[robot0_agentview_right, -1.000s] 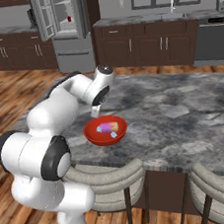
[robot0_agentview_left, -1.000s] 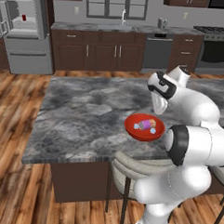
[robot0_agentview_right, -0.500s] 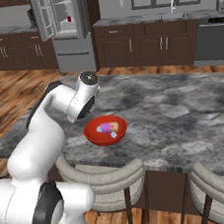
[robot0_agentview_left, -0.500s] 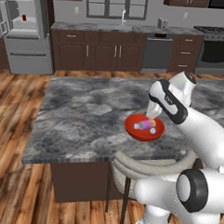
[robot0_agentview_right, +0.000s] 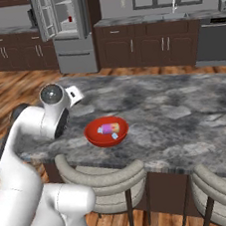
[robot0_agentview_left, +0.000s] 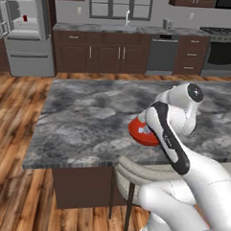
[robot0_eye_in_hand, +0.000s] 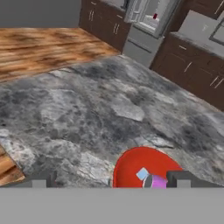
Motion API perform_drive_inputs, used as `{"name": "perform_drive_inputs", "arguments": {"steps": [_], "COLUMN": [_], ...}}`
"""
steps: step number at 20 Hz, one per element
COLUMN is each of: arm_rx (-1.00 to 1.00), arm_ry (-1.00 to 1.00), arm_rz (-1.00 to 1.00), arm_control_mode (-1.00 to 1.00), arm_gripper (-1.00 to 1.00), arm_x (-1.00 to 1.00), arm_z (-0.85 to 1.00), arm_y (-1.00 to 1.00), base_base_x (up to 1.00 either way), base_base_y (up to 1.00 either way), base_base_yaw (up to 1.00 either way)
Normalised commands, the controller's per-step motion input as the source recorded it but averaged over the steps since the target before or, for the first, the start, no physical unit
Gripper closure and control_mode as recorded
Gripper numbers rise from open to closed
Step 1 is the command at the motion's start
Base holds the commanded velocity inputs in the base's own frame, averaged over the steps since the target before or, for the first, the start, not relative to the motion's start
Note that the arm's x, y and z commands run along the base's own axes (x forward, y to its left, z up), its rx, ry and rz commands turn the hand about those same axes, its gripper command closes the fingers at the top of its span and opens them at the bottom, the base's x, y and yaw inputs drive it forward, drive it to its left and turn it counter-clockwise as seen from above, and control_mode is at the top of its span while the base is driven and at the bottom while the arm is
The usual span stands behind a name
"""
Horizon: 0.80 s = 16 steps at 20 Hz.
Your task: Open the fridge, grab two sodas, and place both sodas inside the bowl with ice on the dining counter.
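Arm had swung back from over the bowl (robot0_agentview_right: pixel 106 131) toward the robot's own side; a second earlier the hand (robot0_eye_in_hand: pixel 109 180) hung right above it. Purple soda (robot0_agentview_right: pixel 106 130) lay in the bowl among ice, on the kitchen island (robot0_agentview_right: pixel 185 111) near the front edge. Red soda (robot0_agentview_left: pixel 25 18) sat on a shelf in the open fridge (robot0_agentview_left: pixel 26 31), so I'd say half done. Hand wide open, empty, touching nothing.
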Motion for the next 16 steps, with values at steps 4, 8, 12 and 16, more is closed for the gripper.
{"name": "perform_drive_inputs", "arguments": {"steps": [4,8,12,16], "arm_rx": [0.16,0.16,0.18,0.16], "arm_ry": [-0.05,-0.03,0.0,0.0], "arm_rz": [-0.51,-0.5,-0.33,-0.06], "arm_control_mode": [-1.0,-1.0,-1.0,-1.0], "arm_gripper": [-1.0,-1.0,-1.0,-1.0], "arm_x": [-0.57,-0.69,-0.8,-0.87], "arm_z": [0.39,0.25,0.28,0.21], "arm_y": [0.07,0.01,-0.2,-0.59], "base_base_x": [0.0,0.0,0.0,0.0], "base_base_y": [0.0,0.0,0.0,0.0], "base_base_yaw": [0.0,0.0,0.0,0.0]}}
